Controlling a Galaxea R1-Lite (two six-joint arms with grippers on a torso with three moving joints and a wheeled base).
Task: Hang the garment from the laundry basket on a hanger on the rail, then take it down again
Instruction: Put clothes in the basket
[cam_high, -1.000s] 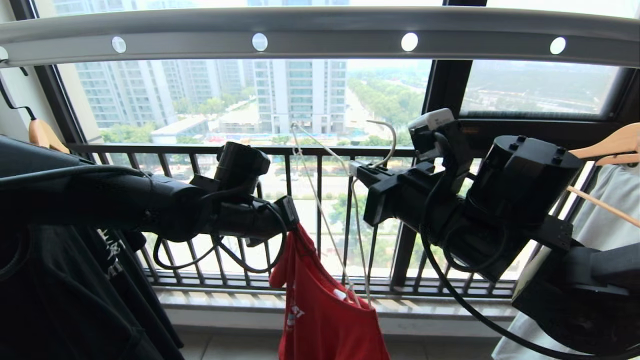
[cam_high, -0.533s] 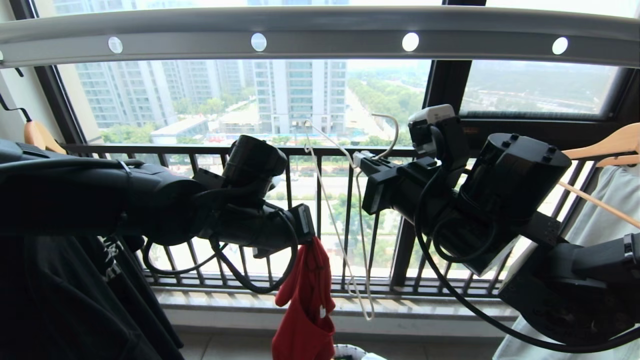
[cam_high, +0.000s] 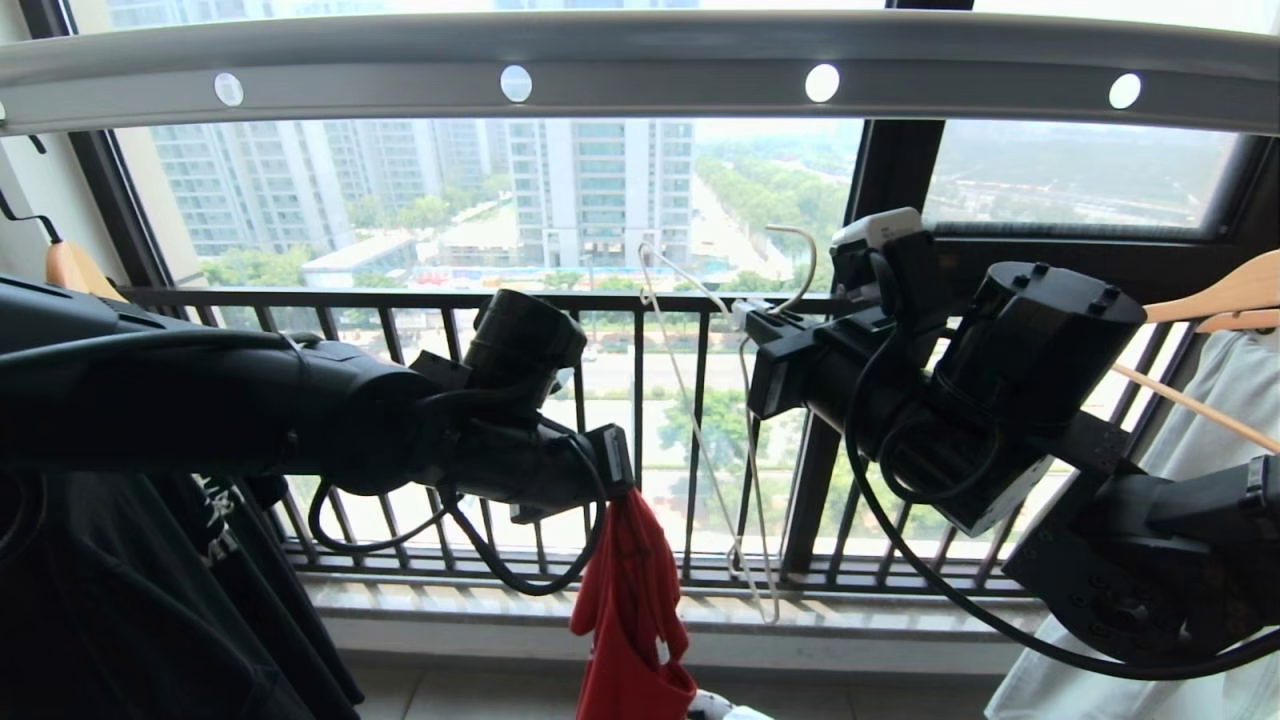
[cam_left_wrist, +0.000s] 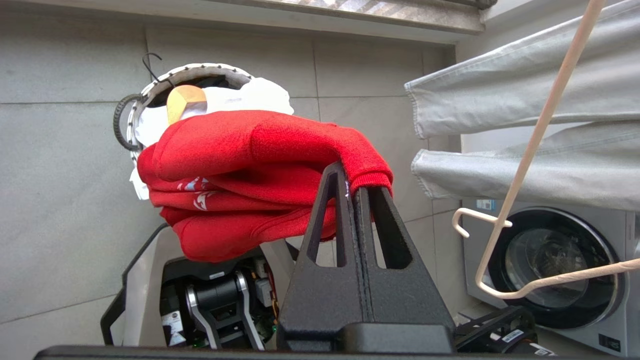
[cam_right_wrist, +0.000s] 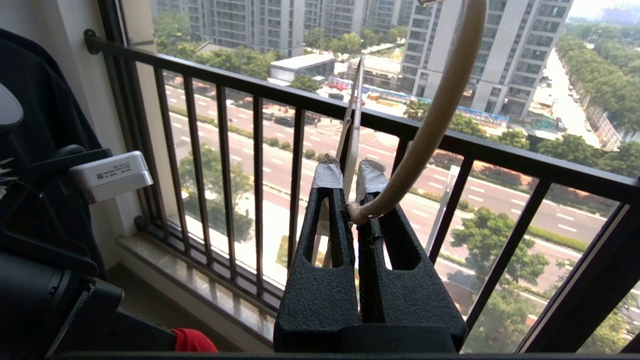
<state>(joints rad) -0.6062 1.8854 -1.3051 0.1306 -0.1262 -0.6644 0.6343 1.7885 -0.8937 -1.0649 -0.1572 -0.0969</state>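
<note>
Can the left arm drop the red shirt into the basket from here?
Probably yes. The left gripper is shut on the red shirt, which hangs free of the hanger, and in the left wrist view the basket lies behind the shirt, nothing between.

High-rise flat's laundry balcony. Wide flat grey perforated metal drying rail (cam_high: 640, 60) across top of frame; black barred window railing (cam_high: 400, 300) mid-frame, apartment towers beyond; front-loading washing machine (cam_left_wrist: 555, 280) lower right in left wrist view; grey tiled floor (cam_left_wrist: 60, 200); clothes on wooden hangers (cam_high: 1225, 290) at right edge.
</note>
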